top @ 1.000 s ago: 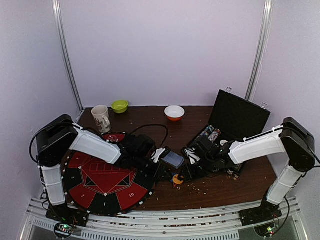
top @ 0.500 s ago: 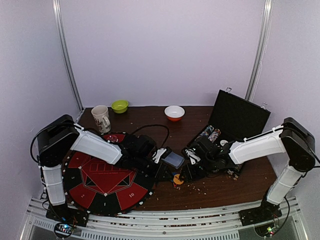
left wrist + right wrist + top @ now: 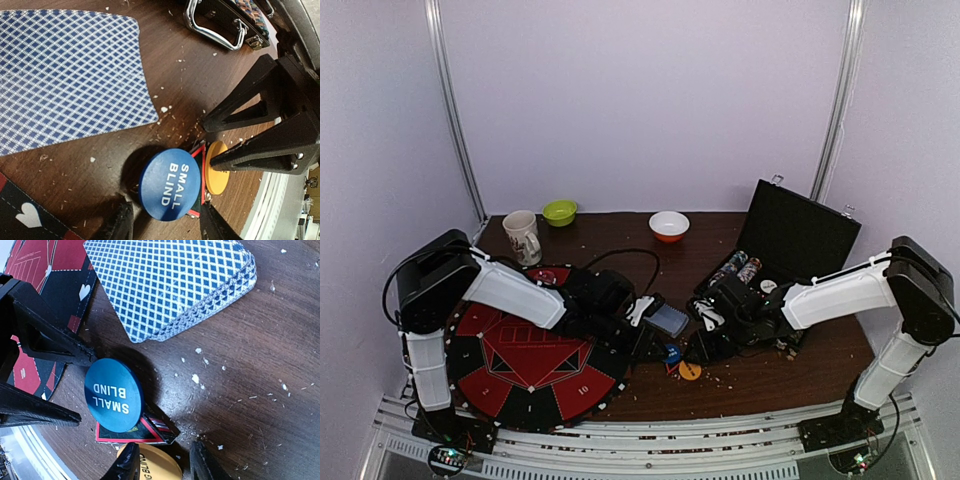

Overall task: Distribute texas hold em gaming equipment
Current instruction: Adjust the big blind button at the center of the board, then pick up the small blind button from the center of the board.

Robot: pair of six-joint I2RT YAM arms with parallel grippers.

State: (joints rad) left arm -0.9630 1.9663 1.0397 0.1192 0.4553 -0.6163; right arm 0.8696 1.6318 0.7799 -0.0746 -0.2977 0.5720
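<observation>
Playing cards (image 3: 70, 75) lie in a stack on the desk (image 3: 770, 380), blue-check backs up, between our two arms. Just beside the stack, the blue button (image 3: 170, 184) marked SMALL BLIND rests on the red-black triangle marker (image 3: 150, 432). Our left hand (image 3: 167, 227) brackets that button, fingers close to its rim; we cannot tell whether it is clamped. Our right hand (image 3: 164, 462) is released, fingers apart over the orange button (image 3: 690, 371).

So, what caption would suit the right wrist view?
Blue Small Blind button resting on a red-black marker, card deck above, orange button peeking in below.
</observation>
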